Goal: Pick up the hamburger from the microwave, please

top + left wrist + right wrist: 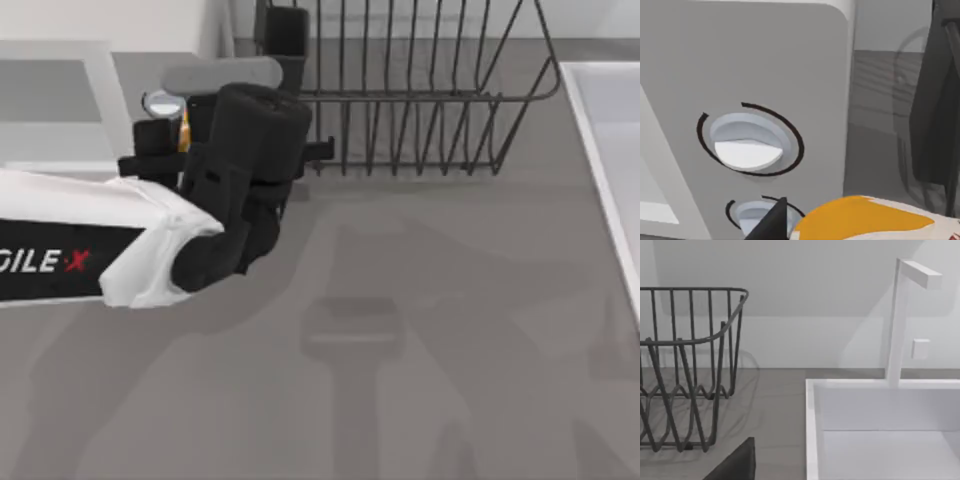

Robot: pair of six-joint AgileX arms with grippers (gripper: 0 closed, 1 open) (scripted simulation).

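From above, the left gripper (165, 125) sits at the microwave (60, 100) front, beside the dish rack (420, 90). Its wrist view shows the hamburger (865, 220) (orange patch) apparently clamped between its fingers, near a knob (747, 142). The right wrist view shows a sink (880, 425).

The hamburger (867, 220), cream-white with an orange patch, is seen just in front of the white microwave (755, 55), beside its two round silver-blue knobs (749, 142).
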